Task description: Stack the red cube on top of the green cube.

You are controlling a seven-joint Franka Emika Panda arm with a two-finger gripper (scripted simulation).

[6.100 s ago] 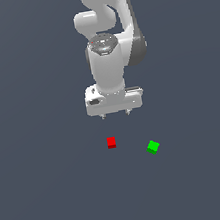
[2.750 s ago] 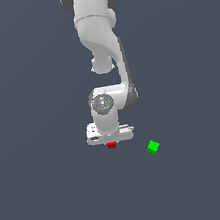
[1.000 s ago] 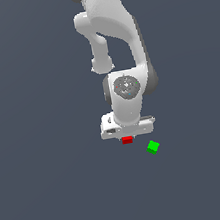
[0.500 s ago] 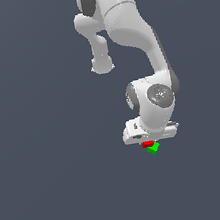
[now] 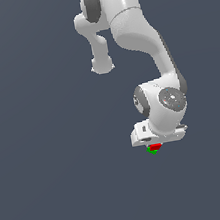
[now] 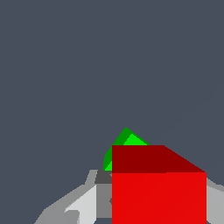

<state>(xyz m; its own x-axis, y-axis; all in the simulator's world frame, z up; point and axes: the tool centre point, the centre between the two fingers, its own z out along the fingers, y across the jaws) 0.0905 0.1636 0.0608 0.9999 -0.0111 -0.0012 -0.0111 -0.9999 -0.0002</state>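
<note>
Plain dark grey floor, nothing else on it. Jaws were clenched on the red cube, gripper right over the green cube. A second back, red was just short of green; carry about done, lowering and release left. Open floor all around green, no edges near.

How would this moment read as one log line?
stage: placing | jaws: shut on red cube | red cube: over green cube | released: no
</note>
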